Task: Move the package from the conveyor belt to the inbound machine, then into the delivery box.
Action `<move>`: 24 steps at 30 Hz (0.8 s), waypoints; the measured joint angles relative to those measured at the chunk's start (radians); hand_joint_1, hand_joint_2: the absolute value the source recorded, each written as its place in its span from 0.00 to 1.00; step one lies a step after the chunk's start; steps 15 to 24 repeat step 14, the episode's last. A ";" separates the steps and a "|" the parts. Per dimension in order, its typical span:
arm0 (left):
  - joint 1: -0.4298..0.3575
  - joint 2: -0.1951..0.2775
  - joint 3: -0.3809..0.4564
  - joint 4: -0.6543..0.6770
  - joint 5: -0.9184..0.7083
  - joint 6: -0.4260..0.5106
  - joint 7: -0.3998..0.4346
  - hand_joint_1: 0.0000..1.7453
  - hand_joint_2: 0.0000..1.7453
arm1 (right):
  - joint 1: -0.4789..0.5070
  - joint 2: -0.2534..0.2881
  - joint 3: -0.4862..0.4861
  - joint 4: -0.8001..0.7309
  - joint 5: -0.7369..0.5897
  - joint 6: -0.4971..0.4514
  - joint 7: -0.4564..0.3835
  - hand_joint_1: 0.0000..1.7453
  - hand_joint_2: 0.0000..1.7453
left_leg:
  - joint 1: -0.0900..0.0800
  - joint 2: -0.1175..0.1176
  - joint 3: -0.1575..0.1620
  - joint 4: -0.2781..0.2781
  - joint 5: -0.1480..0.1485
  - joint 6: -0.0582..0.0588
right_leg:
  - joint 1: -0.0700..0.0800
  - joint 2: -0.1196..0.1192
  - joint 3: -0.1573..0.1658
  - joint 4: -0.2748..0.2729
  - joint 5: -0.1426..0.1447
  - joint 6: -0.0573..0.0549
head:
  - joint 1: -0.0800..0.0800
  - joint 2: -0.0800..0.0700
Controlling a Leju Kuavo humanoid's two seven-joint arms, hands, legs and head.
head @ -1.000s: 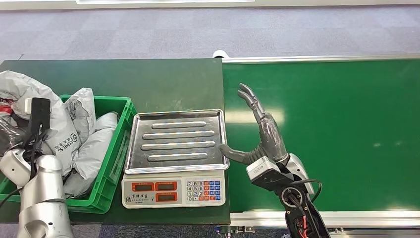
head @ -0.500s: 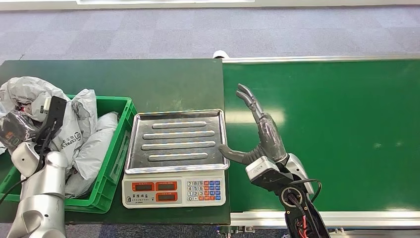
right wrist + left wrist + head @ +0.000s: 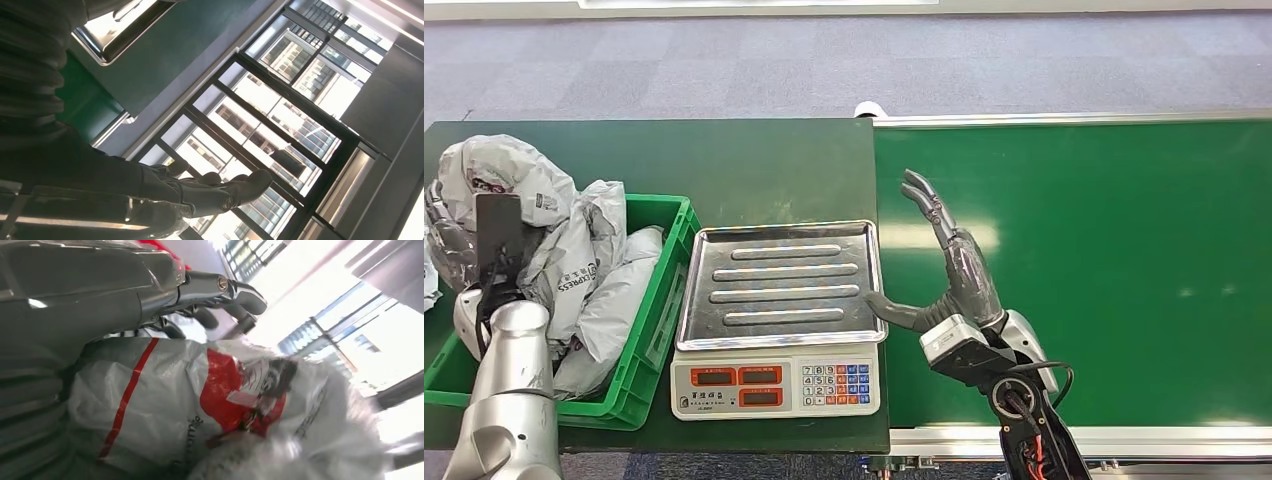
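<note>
Scale [image 3: 776, 388] with keypad, steel pan [image 3: 779, 283] bare. Green crate [image 3: 656, 316] beside it holds grey mailers, one printed "EXPRESS". Left hand [image 3: 454, 245] is open beside a grey, red-marked package [image 3: 504, 175] above the crate's far end. Right hand [image 3: 952, 270], fingers spread, holds nothing over the conveyor belt [image 3: 1114, 270].

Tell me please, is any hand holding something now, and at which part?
The left hand is open beside a grey package above the green box and holds nothing. The right hand is open and holds nothing.
</note>
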 joint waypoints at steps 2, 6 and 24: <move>0.018 -0.010 -0.005 -0.050 0.145 -0.012 -0.071 0.00 1.00 | 0.000 0.000 0.000 0.000 0.000 0.001 0.000 0.00 1.00 | 0.000 0.000 0.000 0.000 0.000 0.000 | 0.000 0.000 0.000 0.000 0.000 0.000 | 0.000 0.000; 0.058 -0.030 -0.034 -0.152 0.227 -0.041 -0.089 0.00 1.00 | 0.000 -0.002 0.000 0.000 0.013 -0.007 0.000 0.00 1.00 | 0.000 0.000 -0.001 0.000 0.000 0.000 | 0.000 0.000 -0.001 0.000 0.000 0.000 | 0.000 0.000; 0.122 -0.063 -0.113 -0.271 0.319 -0.057 -0.118 0.00 1.00 | 0.000 -0.009 -0.001 0.000 0.023 -0.020 0.000 0.00 1.00 | 0.000 0.000 -0.001 0.000 0.000 0.000 | 0.000 0.000 -0.001 0.000 0.000 0.000 | 0.000 0.000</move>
